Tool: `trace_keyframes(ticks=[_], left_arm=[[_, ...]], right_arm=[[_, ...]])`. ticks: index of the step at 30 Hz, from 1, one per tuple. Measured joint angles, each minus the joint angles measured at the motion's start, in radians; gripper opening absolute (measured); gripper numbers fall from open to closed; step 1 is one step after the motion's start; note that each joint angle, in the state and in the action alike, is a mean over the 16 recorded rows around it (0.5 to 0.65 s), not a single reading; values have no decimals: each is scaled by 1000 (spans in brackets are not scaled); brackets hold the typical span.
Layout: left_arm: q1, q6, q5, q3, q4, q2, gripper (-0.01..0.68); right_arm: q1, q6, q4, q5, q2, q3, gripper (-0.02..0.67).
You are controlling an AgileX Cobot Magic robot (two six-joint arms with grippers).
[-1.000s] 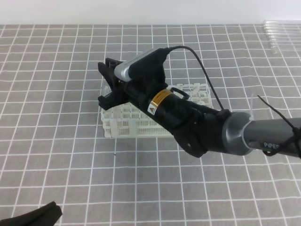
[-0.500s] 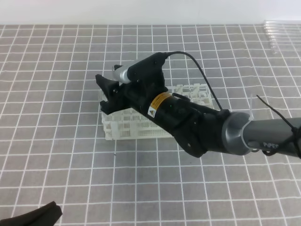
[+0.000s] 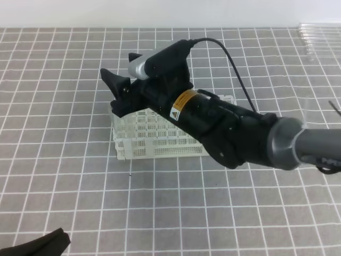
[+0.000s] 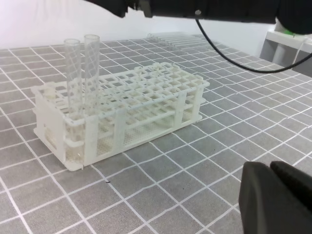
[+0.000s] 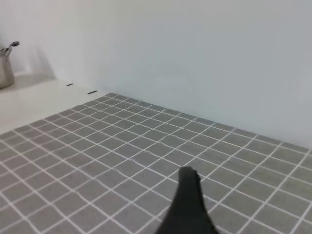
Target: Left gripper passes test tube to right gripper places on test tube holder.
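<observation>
Placement stage: two tubes stand in the rack, right jaws spread above it.

Nearest, the all-black left gripper (image 4: 275,197) sits low on the grey tiled table (image 3: 64,176), fingers together, empty. Beyond, the white lattice test tube holder (image 4: 146,97) carries two clear glass tubes upright at its end; which is the task's test tube (image 4: 91,73) cannot be told. The silver-topped black right gripper (image 3: 120,88) hovers just above that end, holding nothing. Risk: a finger clipping a tube top would tip it or shift the rack.
</observation>
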Motion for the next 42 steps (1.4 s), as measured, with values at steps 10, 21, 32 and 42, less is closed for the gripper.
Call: trace_keyframes(ticks=[10,21,32,42], left_arm=[[0,0,0,0,0,0,-1],[0,0,-1,-2,0,-2,-1],[0,-1,-2,-2,0,-2,0],[0,0,0,-3,0,-2,-1]], right_arm=[[0,-1,-100,330,-265,26,222],[0,5,-155,576,-774,322,-4],[0,21,-140,662,-1245,763,-13],[-70,78,-135,716,-1424,1001,-13]])
